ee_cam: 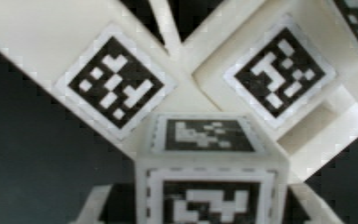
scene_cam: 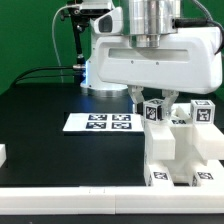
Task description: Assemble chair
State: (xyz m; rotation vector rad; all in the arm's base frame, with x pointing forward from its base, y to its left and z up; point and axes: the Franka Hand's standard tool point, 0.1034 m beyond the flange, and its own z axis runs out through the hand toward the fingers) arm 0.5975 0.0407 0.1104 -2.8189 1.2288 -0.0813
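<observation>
The small white blocky chair kit (scene_cam: pixel 180 148) looked like matt, smooth plastic, and its square black-and-white marker tags (ee_cam: pixel 206 133) seemed to be flat printed labels without any shine. The big white robot arm housing (scene_cam: pixel 150 60) had a glossy, smooth plastic shell that caught the light, while the cylinder above it (scene_cam: pixel 152 17) looked like brushed grey metal. The black table top (scene_cam: pixel 50 110) was smooth with a dull sheen, the thin flat white marker board (scene_cam: pixel 98 123) lying on it appeared matt like paper or card, and the green backdrop (scene_cam: pixel 30 35) looked matt and cloth-like.
</observation>
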